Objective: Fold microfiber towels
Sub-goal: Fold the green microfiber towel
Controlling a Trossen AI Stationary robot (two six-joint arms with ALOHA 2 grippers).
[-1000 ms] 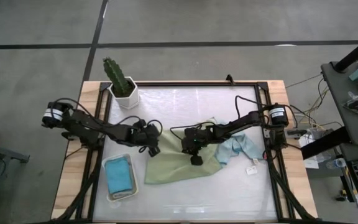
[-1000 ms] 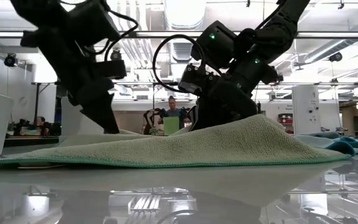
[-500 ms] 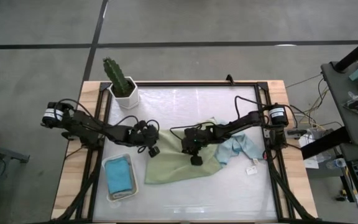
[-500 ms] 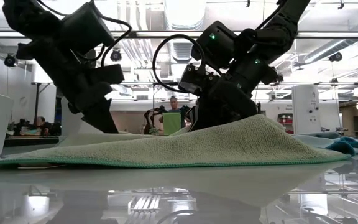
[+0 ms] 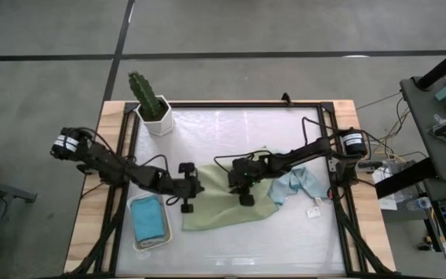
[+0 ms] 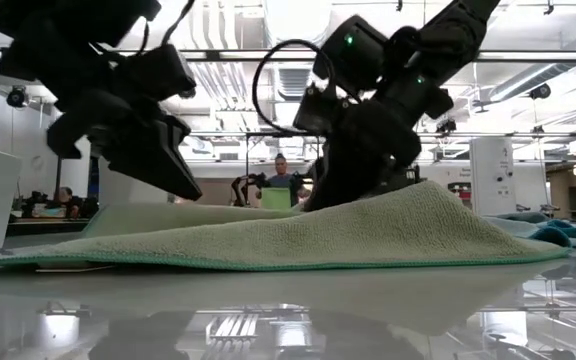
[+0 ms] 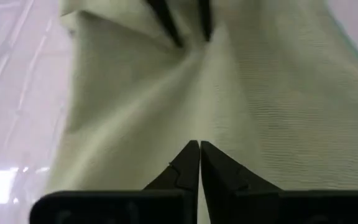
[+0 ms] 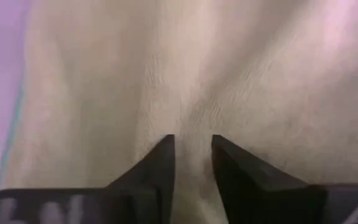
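Centre of the high view, and the sage green towel (image 5: 227, 203) lies spread on the glossy white surface (image 5: 231, 132), rumpled along its upper edge where both arms are working. The left gripper (image 5: 186, 188) sits at the towel's left edge with its jaws pressed together; in its wrist view the tips meet right over the green cloth, and whether a fold of fabric is caught between them I cannot tell. The right gripper (image 5: 245, 188) is planted on the middle of the towel, jaws a little apart with the cloth lying beneath them. To fold cleanly from here, I'd say the left needs a sure pinch on the edge itself, not just the nap, and the lift should carry low and straight across so the far half lies flat; the right should pin or let go fully, because a half-grip looks likely to drag a crease. Now the count: one green towel in play, one pale blue towel (image 5: 294, 186) crumpled at centre right, touching the green one, one teal towel (image 5: 148, 218) folded in the single white tray (image 5: 134, 230) at lower left, one potted cactus (image 5: 149, 101) at upper left, two arms.
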